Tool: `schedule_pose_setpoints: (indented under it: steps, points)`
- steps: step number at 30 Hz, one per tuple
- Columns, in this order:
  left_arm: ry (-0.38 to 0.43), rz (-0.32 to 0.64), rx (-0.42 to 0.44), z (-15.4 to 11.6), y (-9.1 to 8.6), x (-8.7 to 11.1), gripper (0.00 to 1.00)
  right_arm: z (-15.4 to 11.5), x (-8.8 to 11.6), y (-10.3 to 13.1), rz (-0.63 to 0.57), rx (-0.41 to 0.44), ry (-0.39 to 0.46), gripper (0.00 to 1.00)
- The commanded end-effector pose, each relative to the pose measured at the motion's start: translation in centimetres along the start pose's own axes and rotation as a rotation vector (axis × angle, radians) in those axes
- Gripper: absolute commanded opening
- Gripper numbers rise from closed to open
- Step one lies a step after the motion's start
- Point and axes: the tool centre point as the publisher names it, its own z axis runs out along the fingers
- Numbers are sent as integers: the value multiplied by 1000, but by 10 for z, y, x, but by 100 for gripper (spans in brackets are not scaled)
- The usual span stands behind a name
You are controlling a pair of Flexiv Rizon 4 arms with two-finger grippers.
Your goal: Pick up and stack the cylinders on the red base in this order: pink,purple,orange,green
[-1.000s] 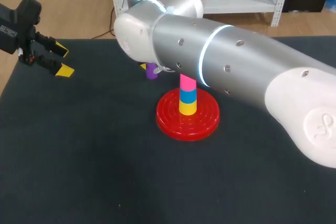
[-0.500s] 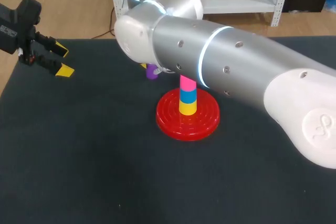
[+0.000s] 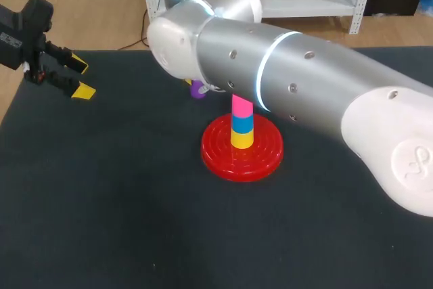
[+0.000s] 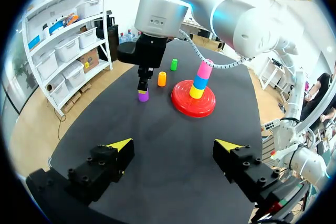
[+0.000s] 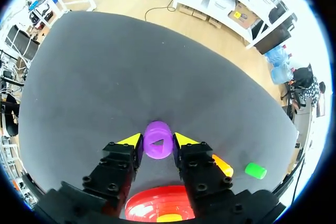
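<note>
The red base (image 3: 242, 153) sits well apart from every table (image 3: 101, 201) edge, the pink cylinder (image 3: 241, 107) topping its stack (image 3: 242, 126). Just beyond, your right tool (image 5: 158, 141) grips the purple cylinder (image 4: 143, 96). Your left tool (image 3: 81, 78) hangs open near the far-left corner.

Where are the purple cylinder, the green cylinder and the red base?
purple cylinder (image 5: 155, 132), right wrist view, on its top end.
green cylinder (image 5: 255, 170), right wrist view, on the middle of its body.
red base (image 3: 265, 159), head view, on a bare ridged part of its disc.
</note>
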Motion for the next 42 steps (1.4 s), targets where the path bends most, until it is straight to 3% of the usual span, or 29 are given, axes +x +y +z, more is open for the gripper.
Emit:
schedule_pose_setpoints:
  steps: [1, 6, 9, 19, 30, 42]
  points:
    - [-2, 1, -2, 0, 0, 1, 100, -31, -5, 0, 5, 10, 513, 0]
    - [-2, 1, -2, 0, 0, 1, 100, -92, -2, -7, 33, -69, 440, 0]
    - [-2, 1, -2, 0, 0, 1, 100, -123, 5, -6, 5, -64, 394, 0]
    - [-2, 1, -2, 0, 0, 1, 100, -193, 62, -17, -74, -76, 310, 0]
    - [-2, 1, -2, 0, 0, 1, 100, -224, 107, -24, -98, -101, 216, 0]
    - [-2, 1, -2, 0, 0, 1, 100, -213, 145, -29, -100, -104, 176, 0]
